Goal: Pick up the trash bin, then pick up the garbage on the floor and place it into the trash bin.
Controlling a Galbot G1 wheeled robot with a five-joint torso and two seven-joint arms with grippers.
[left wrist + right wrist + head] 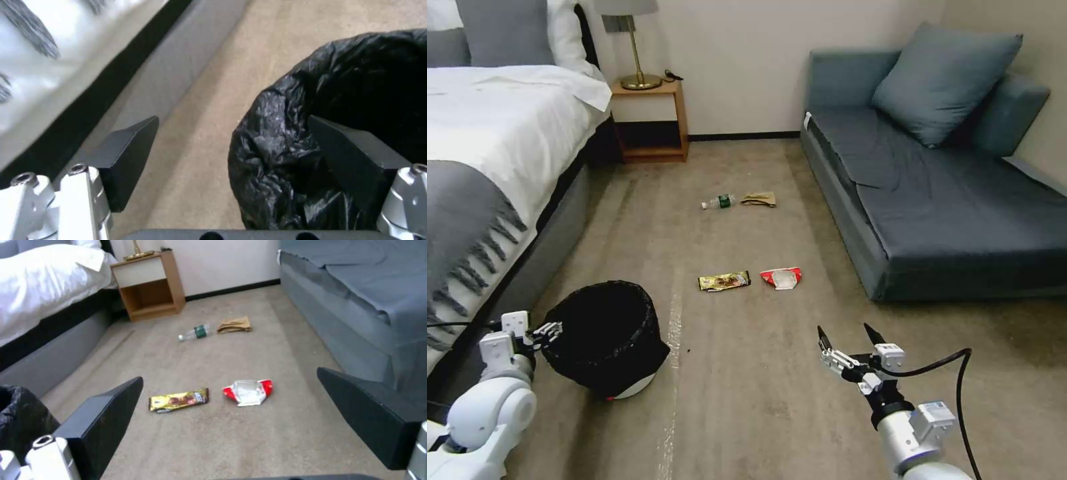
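Note:
The trash bin [604, 337], white and lined with a glossy black bag, stands on the carpet at the lower left, beside the bed. My left gripper [547, 330] is open at the bin's left rim. In the left wrist view one finger [351, 150] lies over the bag-covered rim [276, 143] and the other [129, 146] hangs outside it above the carpet. The garbage lies ahead: a gold wrapper [724, 281], a red-and-white wrapper [782, 277], a clear bottle [719, 201] and a brown paper scrap [760, 199]. My right gripper [844, 330] hovers open, short of the two wrappers [178, 400] [248, 392].
A bed [487, 133] runs along the left, with a wooden nightstand [650, 120] and a lamp at the far wall. A blue-grey sofa [947, 193] lines the right side. Open carpet runs between them.

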